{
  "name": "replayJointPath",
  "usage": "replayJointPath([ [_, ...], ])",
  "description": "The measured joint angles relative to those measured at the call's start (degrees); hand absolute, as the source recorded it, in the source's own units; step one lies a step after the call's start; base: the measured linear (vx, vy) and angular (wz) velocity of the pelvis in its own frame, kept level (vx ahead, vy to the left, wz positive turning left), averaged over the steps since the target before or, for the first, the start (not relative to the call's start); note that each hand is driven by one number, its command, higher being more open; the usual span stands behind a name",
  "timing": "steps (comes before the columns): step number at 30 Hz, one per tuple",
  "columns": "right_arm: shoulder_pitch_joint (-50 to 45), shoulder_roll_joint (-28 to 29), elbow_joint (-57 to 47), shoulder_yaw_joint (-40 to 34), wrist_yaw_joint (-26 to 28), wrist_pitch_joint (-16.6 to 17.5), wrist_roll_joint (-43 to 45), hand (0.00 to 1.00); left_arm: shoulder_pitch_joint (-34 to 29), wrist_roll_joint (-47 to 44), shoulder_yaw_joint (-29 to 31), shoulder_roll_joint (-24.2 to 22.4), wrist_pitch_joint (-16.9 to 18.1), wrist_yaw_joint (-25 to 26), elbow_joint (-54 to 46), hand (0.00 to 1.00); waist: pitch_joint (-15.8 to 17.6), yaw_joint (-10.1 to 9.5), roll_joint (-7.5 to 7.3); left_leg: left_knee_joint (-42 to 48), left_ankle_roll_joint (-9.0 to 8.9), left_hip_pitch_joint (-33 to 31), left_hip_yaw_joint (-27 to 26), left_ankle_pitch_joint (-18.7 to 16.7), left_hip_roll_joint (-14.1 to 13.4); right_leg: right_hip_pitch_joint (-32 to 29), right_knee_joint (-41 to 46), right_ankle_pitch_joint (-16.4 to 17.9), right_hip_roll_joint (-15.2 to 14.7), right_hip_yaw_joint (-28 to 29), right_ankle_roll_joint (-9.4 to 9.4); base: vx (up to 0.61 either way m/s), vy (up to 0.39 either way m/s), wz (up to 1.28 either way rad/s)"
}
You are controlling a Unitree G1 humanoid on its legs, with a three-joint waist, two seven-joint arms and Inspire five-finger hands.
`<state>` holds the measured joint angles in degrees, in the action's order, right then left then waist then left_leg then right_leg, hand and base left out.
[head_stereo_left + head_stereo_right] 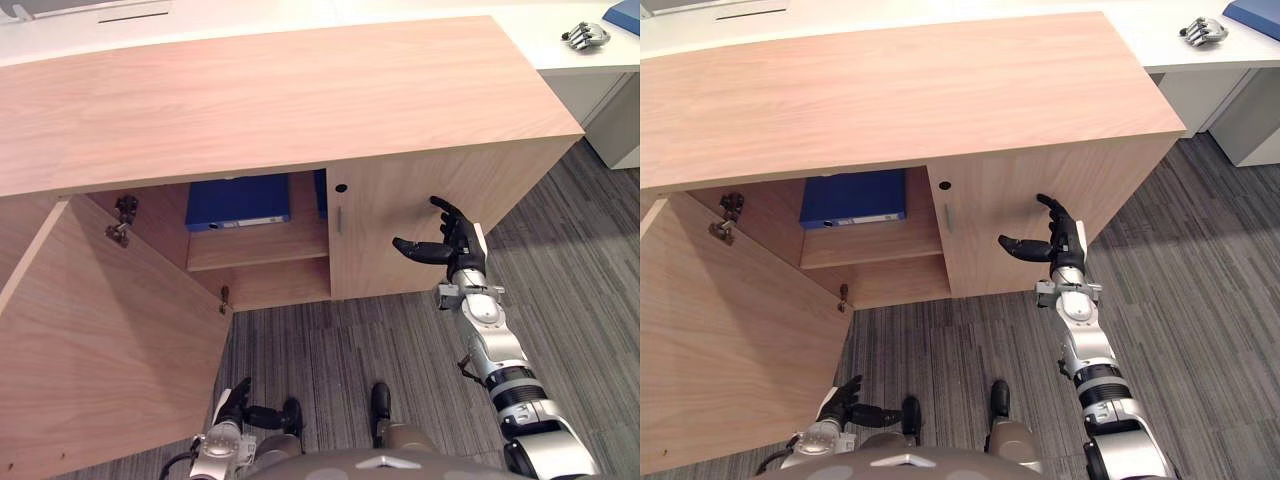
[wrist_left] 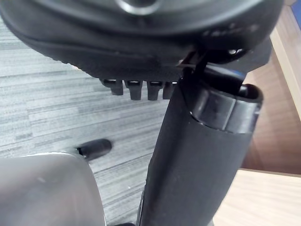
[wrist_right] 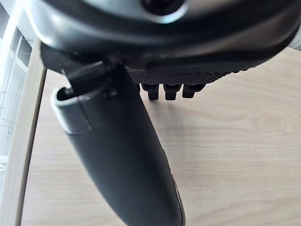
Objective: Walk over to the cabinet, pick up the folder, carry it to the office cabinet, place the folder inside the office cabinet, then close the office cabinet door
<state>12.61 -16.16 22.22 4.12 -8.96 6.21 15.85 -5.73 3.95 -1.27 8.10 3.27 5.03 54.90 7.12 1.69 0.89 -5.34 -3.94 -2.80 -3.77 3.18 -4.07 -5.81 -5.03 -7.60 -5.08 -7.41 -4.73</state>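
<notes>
Folder [image 1: 237, 201] lies shelved inside the office cabinet [image 1: 280, 100], door [image 1: 100, 340] open; right hand [image 1: 455, 245] and left hand [image 1: 235, 405] empty, unclenched.

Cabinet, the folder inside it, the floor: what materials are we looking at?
Light wood-grain office cabinet: looks like laminate or veneer board with a matt finish; the grain is even across every face.
Flat blue folder inside it: probably plastic-covered card, smooth and evenly coloured.
Grey striped floor: seems to be low-pile carpet tile; the texture is ribbed and the stripe direction stays the same throughout.
</notes>
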Motion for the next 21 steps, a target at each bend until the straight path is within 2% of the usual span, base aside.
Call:
replayJointPath([
  [5,-11.05,0.86,-10.73,0.14,4.79,-0.03,-2.77,1.0,-0.65,0.05,0.47,-1.2,-0.04,-0.03,-1.8,1.0,0.01,-0.04,-0.04,0.03,0.05,0.81,1.84,-0.23,-0.1,1.79,0.24,1.28,-0.06,-2.09,0.32,0.07,0.025,0.22],
  [11,-19.54,5.27,-12.02,2.51,9.29,-0.03,-9.63,1.0,-0.49,0.65,0.46,-1.74,-0.04,-0.1,-2.51,1.0,-0.17,-0.21,-0.31,0.3,-0.31,1.67,2.59,-0.79,-0.16,3.1,1.06,2.91,-0.18,-3.54,0.47,0.09,0.018,0.13],
  [14,-20.76,5.96,-7.48,4.35,10.26,-0.09,-12.09,1.0,-0.5,0.67,0.43,-1.69,-0.04,-0.09,-2.86,1.0,-0.5,-0.2,-0.84,0.31,-0.32,2.05,2.54,-0.79,-0.16,3.2,1.83,3.48,-0.26,-3.68,0.58,0.05,0.014,0.06],
  [21,-22.04,9.96,10.17,3.99,9.47,-1.03,-18.42,1.0,-1.17,0.48,0.34,-1.76,-0.04,-0.03,-3.07,1.0,-2.04,-0.32,-1.79,0.02,-0.15,3.75,2.66,-1.1,-0.14,4.95,2.21,4.33,-0.38,-4.04,0.23,-0.01,0.009,0.02],
])
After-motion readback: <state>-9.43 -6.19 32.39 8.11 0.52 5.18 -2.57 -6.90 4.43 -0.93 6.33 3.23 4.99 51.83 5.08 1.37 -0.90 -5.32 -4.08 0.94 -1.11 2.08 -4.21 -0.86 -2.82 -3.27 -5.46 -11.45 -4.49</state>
